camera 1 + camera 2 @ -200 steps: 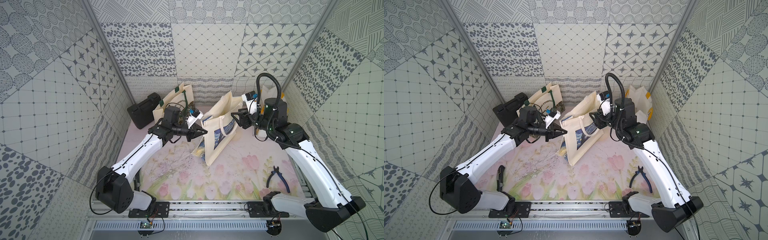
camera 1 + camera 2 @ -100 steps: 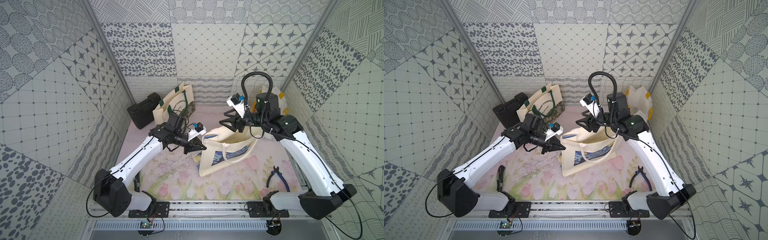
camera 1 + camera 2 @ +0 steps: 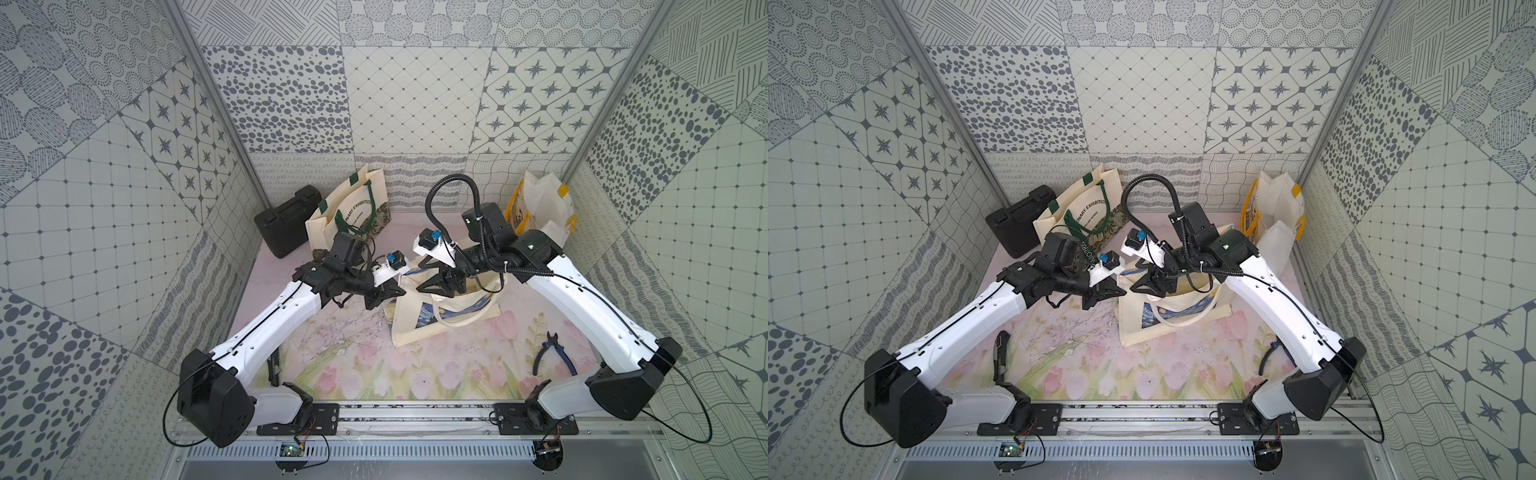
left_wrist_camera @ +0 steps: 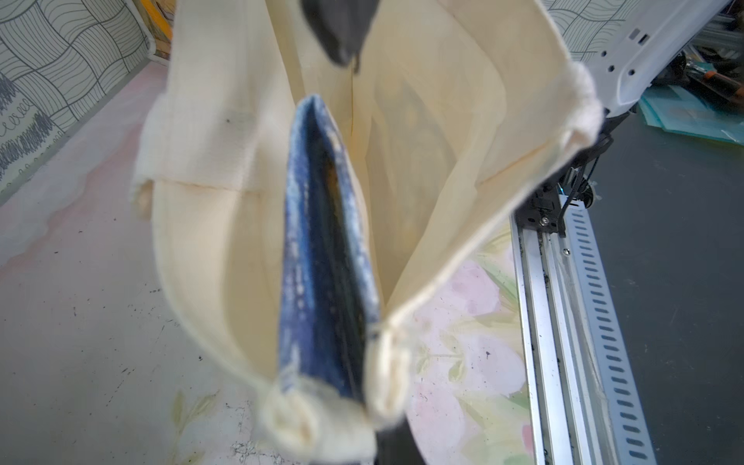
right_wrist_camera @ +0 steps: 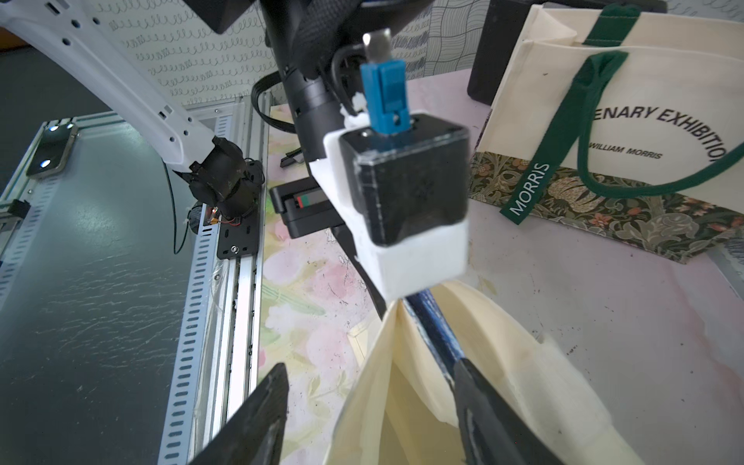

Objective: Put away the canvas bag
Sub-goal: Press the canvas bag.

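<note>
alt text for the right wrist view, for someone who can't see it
The right gripper stands open, its black jaws spread wide at the rim of the cream canvas bag. Just beyond, the left arm's wrist camera fills the middle, with a green-handled William Morris tote behind it.

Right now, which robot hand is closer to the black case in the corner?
Left. The left gripper pinches the edge of the canvas bag on the side facing the black case. The right gripper hangs open over the bag, farther from the case.
</note>
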